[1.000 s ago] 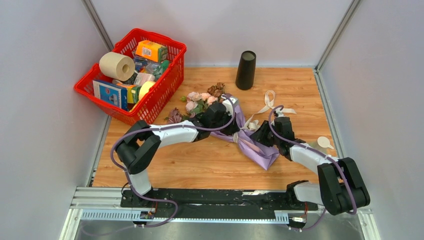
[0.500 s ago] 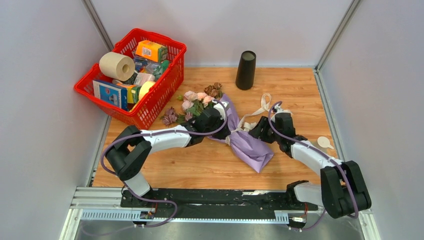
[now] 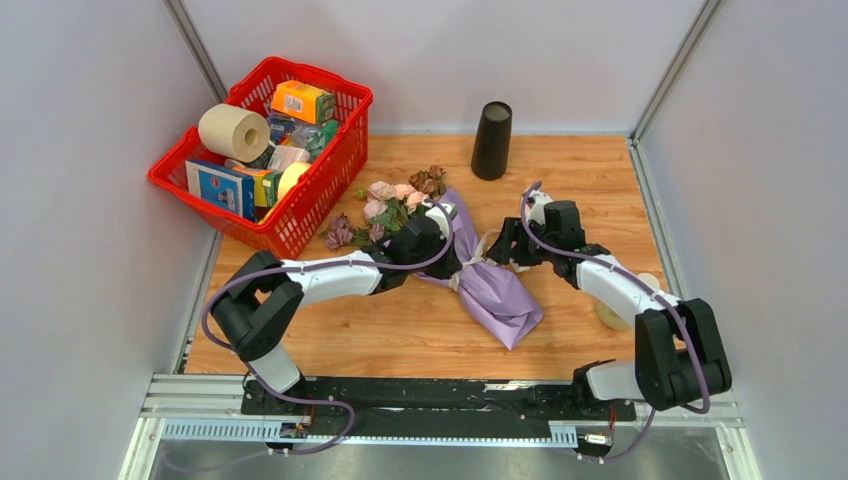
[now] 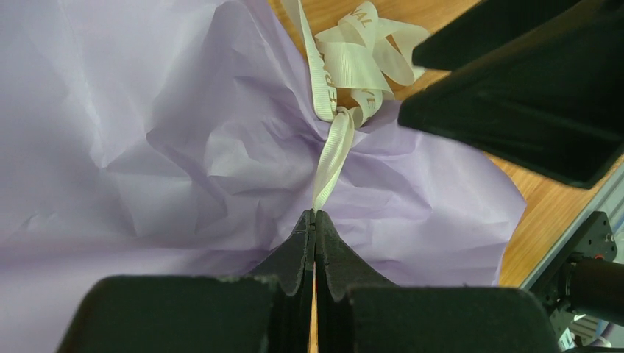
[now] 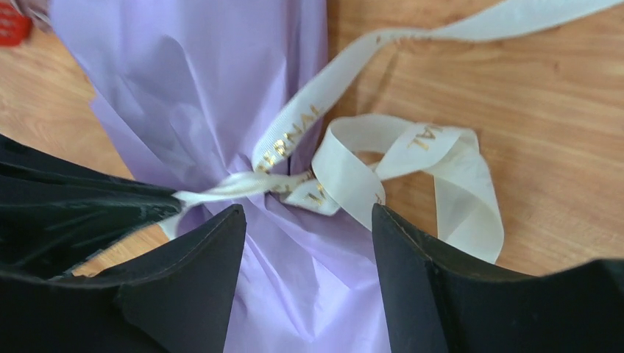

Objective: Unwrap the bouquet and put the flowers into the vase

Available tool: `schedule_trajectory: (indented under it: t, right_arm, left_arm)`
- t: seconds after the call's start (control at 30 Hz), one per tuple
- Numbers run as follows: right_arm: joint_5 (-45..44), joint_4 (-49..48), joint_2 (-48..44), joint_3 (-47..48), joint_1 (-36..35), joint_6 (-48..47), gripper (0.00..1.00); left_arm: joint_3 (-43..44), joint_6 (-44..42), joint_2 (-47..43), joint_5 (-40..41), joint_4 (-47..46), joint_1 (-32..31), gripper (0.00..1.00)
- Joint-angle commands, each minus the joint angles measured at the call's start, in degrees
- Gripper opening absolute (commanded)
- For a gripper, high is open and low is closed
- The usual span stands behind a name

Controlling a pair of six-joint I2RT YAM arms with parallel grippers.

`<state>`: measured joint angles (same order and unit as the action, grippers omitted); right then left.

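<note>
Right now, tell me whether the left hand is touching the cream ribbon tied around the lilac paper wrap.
Touching. The left wrist view shows the left hand shut on a strand of the cream ribbon.

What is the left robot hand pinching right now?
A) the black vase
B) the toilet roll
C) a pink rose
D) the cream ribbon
D: in the left wrist view the left gripper is shut, and the cream ribbon runs straight down between its fingertips, in front of the lilac paper.
</note>
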<state>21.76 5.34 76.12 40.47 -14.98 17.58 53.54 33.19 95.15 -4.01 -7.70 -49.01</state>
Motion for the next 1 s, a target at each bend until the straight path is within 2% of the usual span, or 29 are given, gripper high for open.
schedule_trajectory:
  t: [0.0,0.33,0.5,0.6,0.83,0.97]
  right_arm:
    - [2.76,0.46,1.84,-0.21,-0.48,-3.52,0.67]
    - [4.79,-3.59,7.81,-2.94,-1.45,-2.73,0.52]
    - [1.01,-3.41,7.82,-3.64,-1.37,-2.38,0.28]
    - [-1.01,-3.06,6.33,-3.73,-1.45,-2.29,0.18]
    - [-5.06,-2.36,3.34,-3.64,-1.37,-1.68,0.16]
    - [-7.25,-2.18,2.55,-3.64,-1.36,-1.24,0.16]
  left_arm:
    - [3.5,1.52,-0.23,1.72,0.32,0.23,0.0]
    - [8.69,1.79,-1.02,6.47,7.26,0.32,0.0]
    - [7.99,1.7,-1.98,9.18,10.42,0.32,0.0]
    - [6.15,1.61,-3.57,11.56,11.83,0.41,0.0]
    - [3.24,1.88,-7.96,11.92,14.12,0.41,0.0]
    - [-0.7,5.64,-10.51,4.37,8.52,2.51,0.0]
